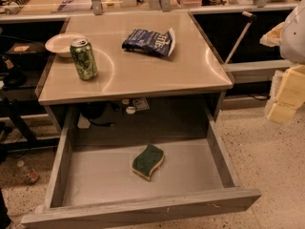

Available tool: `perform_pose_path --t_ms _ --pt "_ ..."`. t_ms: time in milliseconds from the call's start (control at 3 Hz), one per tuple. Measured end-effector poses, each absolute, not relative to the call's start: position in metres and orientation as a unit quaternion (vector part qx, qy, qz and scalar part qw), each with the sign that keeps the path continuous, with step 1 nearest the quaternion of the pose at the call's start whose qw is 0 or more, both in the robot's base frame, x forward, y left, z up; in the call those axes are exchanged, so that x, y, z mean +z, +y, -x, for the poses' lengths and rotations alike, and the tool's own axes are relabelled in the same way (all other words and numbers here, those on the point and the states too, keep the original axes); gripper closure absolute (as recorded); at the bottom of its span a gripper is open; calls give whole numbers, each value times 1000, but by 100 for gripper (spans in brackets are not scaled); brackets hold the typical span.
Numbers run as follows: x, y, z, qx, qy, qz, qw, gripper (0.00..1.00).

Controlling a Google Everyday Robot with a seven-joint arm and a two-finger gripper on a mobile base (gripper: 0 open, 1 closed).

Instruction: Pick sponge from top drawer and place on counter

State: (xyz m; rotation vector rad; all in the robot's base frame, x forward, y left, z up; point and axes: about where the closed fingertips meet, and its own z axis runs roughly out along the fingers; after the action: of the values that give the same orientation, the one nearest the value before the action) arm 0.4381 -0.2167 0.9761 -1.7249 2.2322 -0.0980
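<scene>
Barely begun. Yet to grasp sponge (147,161) lying mid-floor in open top drawer (95,175), lift, set on table (157,70). End effector at right edge of view, open.

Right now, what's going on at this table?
Nothing is being handled yet. The top drawer is pulled open, and the sponge lies green side up on its floor, untouched. The end effector sits at the right edge of the view, beside the counter and away from the drawer. On the counter are a green can, a white bowl and a blue chip bag.
</scene>
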Motion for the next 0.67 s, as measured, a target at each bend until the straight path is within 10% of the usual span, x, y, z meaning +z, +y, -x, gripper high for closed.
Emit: perform_pose_path --t_ms 667 --pt "971 -207 -439 -34 773 611 167 0"
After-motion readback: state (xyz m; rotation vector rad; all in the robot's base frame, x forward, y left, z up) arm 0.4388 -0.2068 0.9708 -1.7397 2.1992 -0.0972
